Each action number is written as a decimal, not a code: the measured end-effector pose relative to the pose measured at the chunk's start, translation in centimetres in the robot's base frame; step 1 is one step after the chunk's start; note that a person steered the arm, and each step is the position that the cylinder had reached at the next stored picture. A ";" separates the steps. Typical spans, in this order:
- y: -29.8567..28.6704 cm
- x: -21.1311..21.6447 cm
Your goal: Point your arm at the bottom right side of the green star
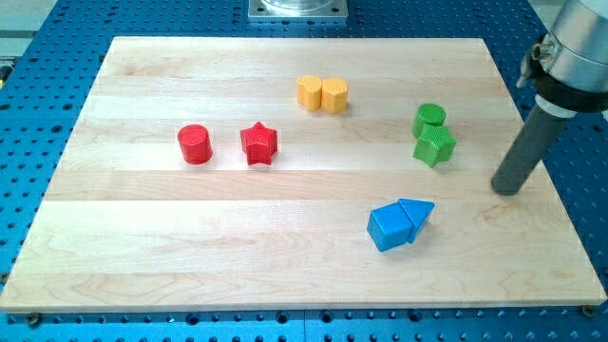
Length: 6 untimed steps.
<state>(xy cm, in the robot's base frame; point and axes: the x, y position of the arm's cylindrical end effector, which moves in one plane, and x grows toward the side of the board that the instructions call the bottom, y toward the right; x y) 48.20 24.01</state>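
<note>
Green star and green cylinder left of my tip [508, 190]

No text, label, brand, number or sign can be read anywhere in the camera view.
</note>
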 end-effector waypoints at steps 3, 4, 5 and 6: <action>-0.1 -0.2; -0.1 0.2; -0.1 0.6; -0.1 0.9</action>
